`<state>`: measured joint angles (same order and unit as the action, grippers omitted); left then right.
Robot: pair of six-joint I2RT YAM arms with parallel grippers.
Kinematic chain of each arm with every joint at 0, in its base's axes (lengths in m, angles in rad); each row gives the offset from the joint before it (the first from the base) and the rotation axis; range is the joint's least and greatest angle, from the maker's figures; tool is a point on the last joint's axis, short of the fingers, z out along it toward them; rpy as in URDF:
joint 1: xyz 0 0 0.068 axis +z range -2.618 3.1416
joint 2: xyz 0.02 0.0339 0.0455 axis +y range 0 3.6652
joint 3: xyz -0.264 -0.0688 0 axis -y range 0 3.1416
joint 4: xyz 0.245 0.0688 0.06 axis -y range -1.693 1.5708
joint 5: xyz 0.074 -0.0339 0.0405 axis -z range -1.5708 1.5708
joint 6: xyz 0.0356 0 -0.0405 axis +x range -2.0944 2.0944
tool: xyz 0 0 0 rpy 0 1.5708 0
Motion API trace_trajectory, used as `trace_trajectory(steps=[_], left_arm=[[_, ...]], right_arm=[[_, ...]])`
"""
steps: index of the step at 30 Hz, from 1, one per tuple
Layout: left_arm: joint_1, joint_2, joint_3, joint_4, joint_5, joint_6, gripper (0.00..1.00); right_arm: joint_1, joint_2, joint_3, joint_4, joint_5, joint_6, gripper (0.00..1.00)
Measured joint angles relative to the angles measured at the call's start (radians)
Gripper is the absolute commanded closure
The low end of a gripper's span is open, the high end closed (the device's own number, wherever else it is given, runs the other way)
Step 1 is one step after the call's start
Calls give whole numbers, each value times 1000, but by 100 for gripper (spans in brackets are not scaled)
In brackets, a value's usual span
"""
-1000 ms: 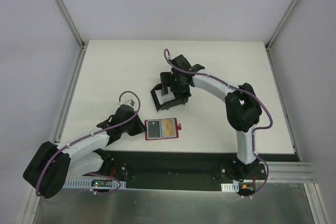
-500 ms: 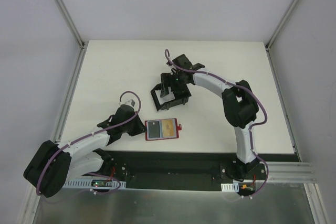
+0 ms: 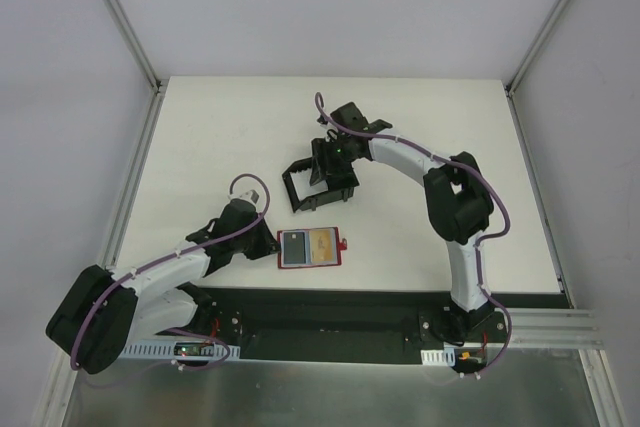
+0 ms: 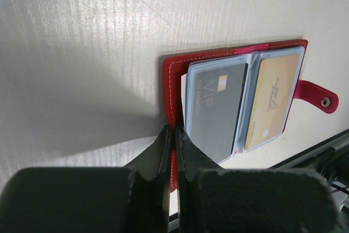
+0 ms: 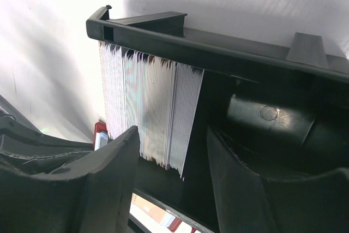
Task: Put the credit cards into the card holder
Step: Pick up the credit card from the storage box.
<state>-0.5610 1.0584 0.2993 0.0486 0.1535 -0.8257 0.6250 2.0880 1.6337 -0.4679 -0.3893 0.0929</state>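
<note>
**Wallet pinched, cards between the fingers**

The left gripper [image 4: 174, 133] is pinching, fully closed, the edge of the small red folding card holder [image 4: 170, 75], which is lying open on the white table [image 3: 220, 137]. The right gripper [image 5: 173, 140] is standing half open around the pale white credit cards [image 5: 144, 102] stacked in the black open-sided box [image 5: 163, 34].

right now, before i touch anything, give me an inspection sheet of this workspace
surface: white table, faintly scratched
job's things: red card holder lies open, with a grey card and a gold card in its sleeves; white cards stand packed on edge in a black box
clutter: nothing seen
grippers: left gripper, jaws shut on the card holder's edge; right gripper, jaws apart around the end of the cards
cables: purple cables run along both arms
surroundings: pale walls, metal frame rails
</note>
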Motion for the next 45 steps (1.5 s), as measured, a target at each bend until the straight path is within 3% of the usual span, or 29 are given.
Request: trace_trajectory(steps=[12,26,32,45], left_arm=[[0,18,7,8,6,0,100],[0,43,13,28,29,1,100],[0,43,13,29,29,0,100],[0,27,11,22,29,0,100]], right_arm=[[-3,-22,-2,0,7,-1,59],[-8,-34,-8,0,37,-5,84],[-8,-47,-8,-5,100,-25,100],[-8,-166,-45,4,235,-53,100]])
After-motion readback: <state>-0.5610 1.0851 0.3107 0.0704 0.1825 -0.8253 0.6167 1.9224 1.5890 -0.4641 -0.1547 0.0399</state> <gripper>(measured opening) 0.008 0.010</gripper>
